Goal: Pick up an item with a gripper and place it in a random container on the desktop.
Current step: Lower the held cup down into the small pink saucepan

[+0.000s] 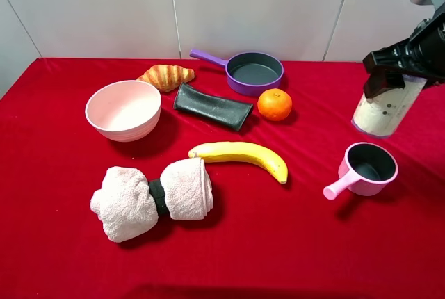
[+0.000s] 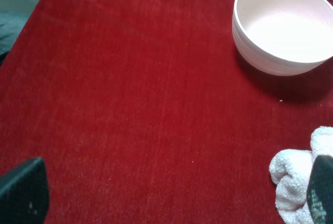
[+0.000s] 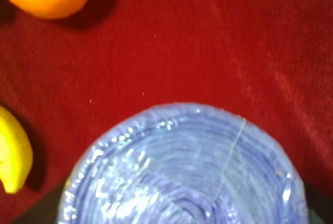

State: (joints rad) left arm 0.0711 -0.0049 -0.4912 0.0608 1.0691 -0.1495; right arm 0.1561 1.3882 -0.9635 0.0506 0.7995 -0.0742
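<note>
One canister (image 1: pixel 384 111) hangs tilted in my right gripper (image 1: pixel 393 76), jaws clamped on it, clear of the red desktop (image 1: pixel 278 243) and just beyond the pink saucepan (image 1: pixel 368 168). I should centre it over the pan's mouth, straighten it, lower gently, then release. My left gripper (image 2: pixel 171 193) rests open.

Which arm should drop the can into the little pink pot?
Right. The right tool holds the canister in the air, close to the pink saucepan. The left tool hangs open and empty, far off near the bowl and towel.
</note>
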